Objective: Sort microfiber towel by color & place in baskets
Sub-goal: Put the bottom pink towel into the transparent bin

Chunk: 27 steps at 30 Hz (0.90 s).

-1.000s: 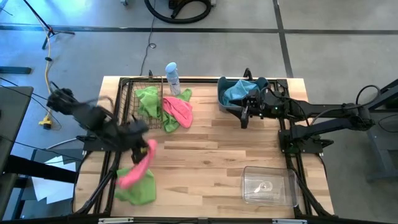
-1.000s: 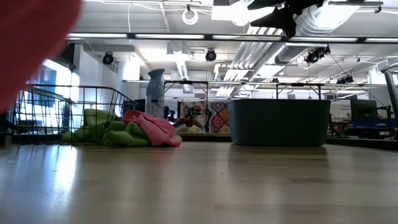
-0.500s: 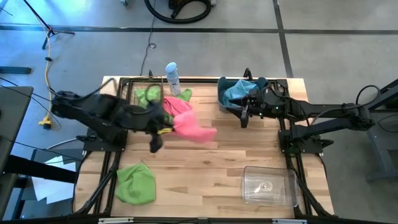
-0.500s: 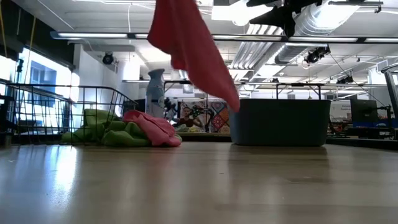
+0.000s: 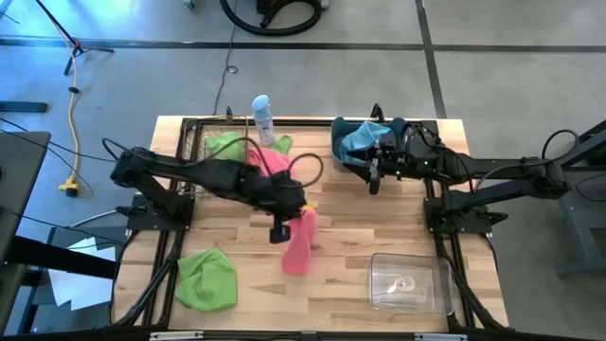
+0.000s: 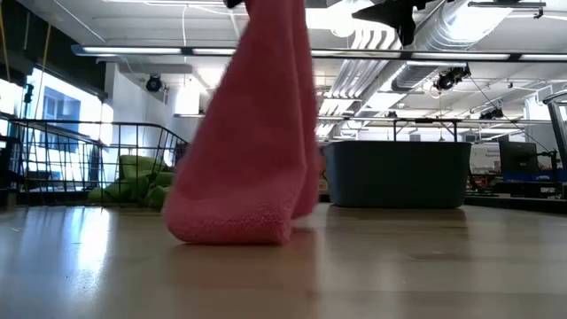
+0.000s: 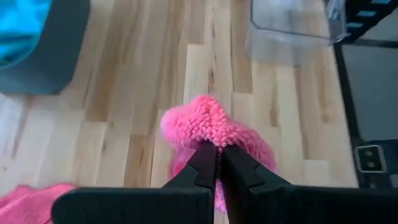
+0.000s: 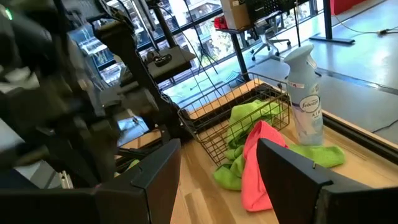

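At frame centre, the left gripper (image 5: 281, 230) pinches a pink microfiber towel (image 5: 298, 244) that hangs to the table (image 5: 360, 223). A green towel (image 5: 206, 278) lies lower left. Upper right, the right gripper (image 5: 373, 180), fingers spread, waits beside the grey-blue tub (image 5: 339, 152).

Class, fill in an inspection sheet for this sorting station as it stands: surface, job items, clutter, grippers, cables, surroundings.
Surface: wooden table, lit.
Job items: pink towel hanging from the left gripper, its lower end on the table; green towel near the front left; green and pink towels at the wire basket; blue towel in the grey tub; clear box front right.
Clutter: spray bottle at the back edge.
Grippers: left shut on pink towel; right gripper open by the tub.
Cables: yellow cable on the floor.
Surroundings: workshop, no person seen.
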Available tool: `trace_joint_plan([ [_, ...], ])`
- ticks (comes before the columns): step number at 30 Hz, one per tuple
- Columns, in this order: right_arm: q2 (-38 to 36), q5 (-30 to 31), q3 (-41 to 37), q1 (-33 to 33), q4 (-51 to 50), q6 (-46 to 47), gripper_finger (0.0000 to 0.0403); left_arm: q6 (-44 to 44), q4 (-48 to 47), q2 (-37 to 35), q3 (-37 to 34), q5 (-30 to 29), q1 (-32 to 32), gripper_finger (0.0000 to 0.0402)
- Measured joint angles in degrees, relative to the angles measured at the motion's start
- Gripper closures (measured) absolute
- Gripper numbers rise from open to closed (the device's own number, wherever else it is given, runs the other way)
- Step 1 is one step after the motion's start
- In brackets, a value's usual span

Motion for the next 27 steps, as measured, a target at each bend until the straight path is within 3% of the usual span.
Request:
trace_joint_plan([
  [7,0.0,-0.32,0.0,0.0,0.03,-0.27,0.0194,3.34,5.69,5.8,-4.23,3.02,0.01,0.0401],
  [15,0.0,-0.3,0.0,-0.04,0.03,-0.98,0.0194,5.97,14.6,16.47,-7.27,14.11,0.65,0.0401],
  [21,0.0,-0.29,0.0,-0.04,0.02,-0.98,0.0194,5.41,14.44,24.53,-7.27,13.66,0.65,0.0397],
  [27,0.0,-0.28,0.0,-0.04,0.01,-0.98,0.0194,4.48,14.79,25.61,-7.25,11.82,0.65,0.0369],
])
